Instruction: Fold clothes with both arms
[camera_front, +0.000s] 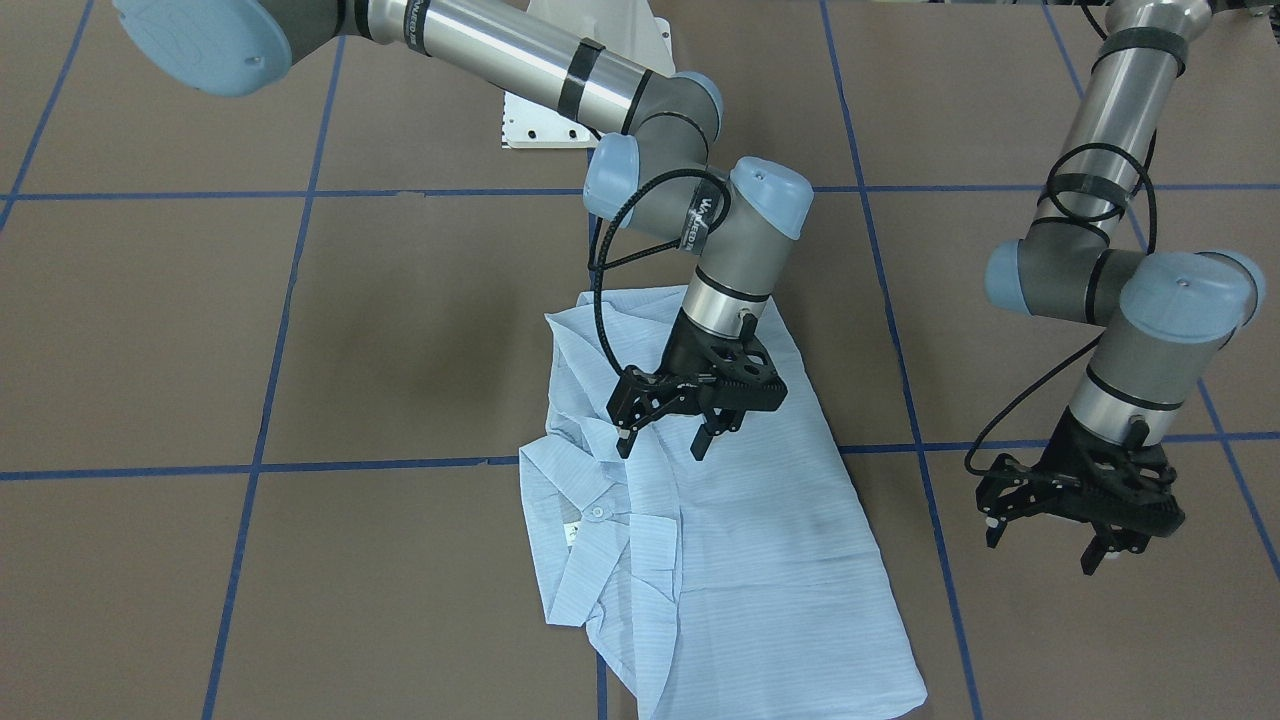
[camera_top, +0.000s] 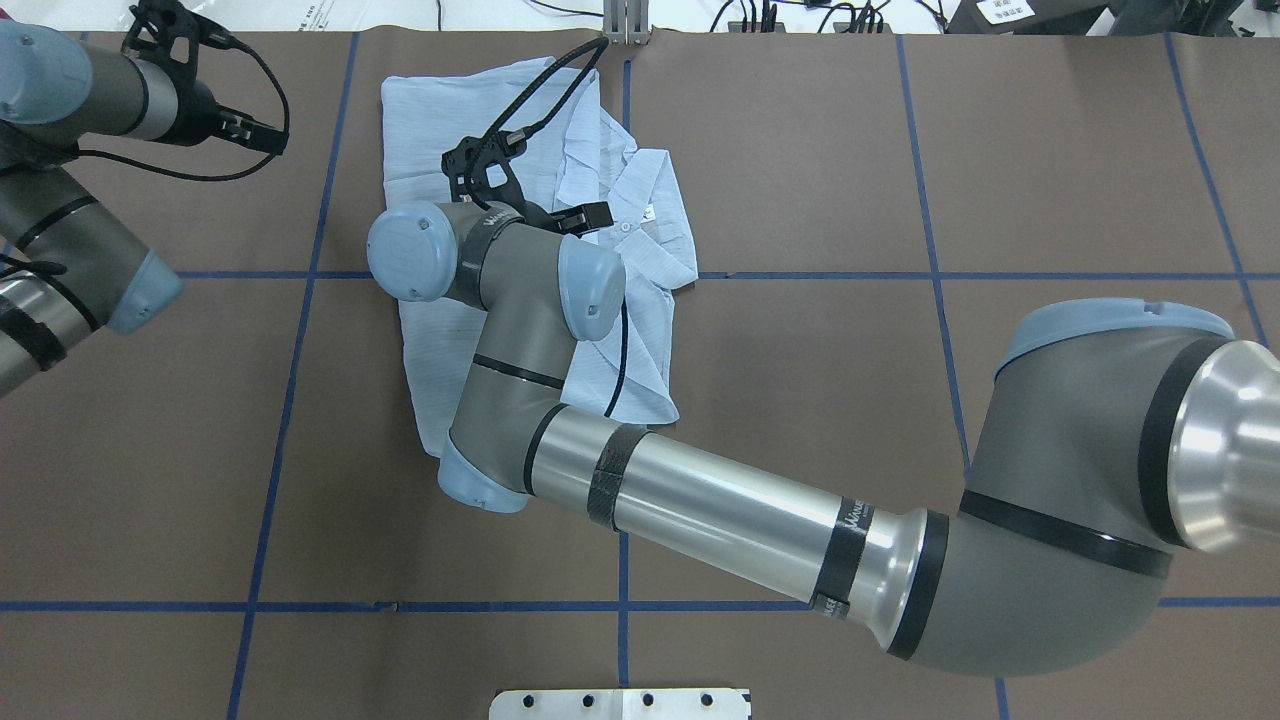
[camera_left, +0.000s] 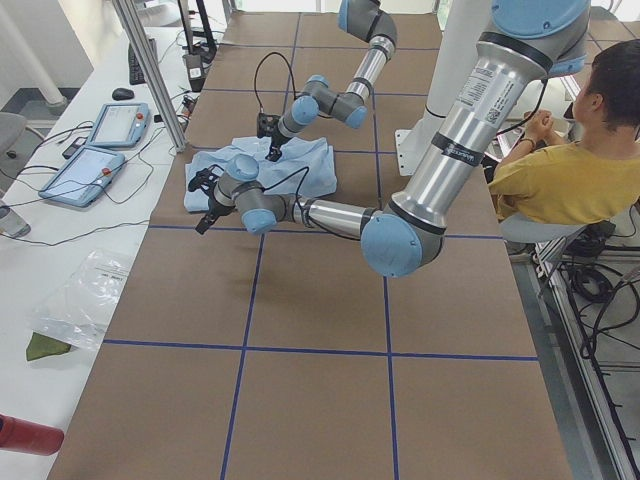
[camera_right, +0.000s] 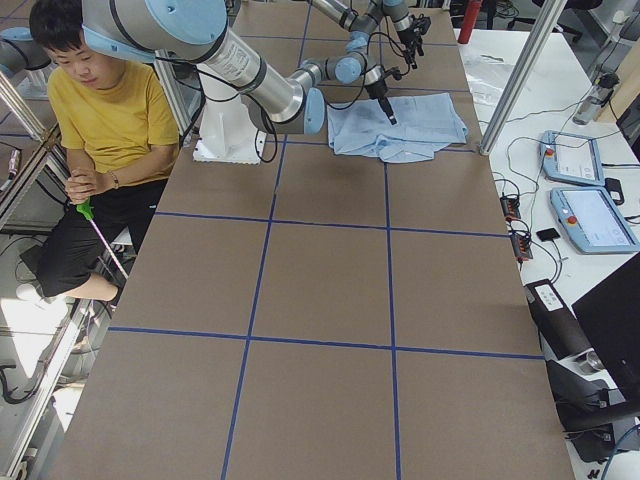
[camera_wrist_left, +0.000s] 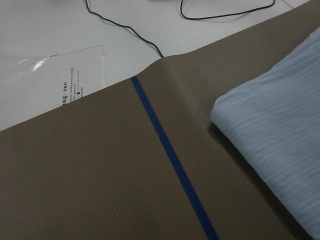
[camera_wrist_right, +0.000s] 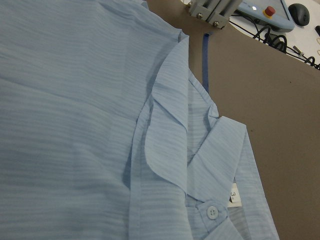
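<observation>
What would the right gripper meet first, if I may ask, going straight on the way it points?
Most likely the shirt: the right gripper points down at its cloth beside the collar, though height is unclear.

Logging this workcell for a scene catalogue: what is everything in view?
Brown table with blue tape grid: one, brown, spans the workcell.
Thin light blue striped button-up shirt: one, light blue, partly folded on the table.
White base plate: one, white, table's robot-side edge.
Blue-grey teach pendants: two, blue-grey, side bench.
Clear plastic bag: one, transparent, same bench.
Person in yellow shirt: one, seated beside robot base.
Right gripper: one, black, open, over shirt near its collar.
Left gripper: one, black, open, over bare table beside shirt.
</observation>
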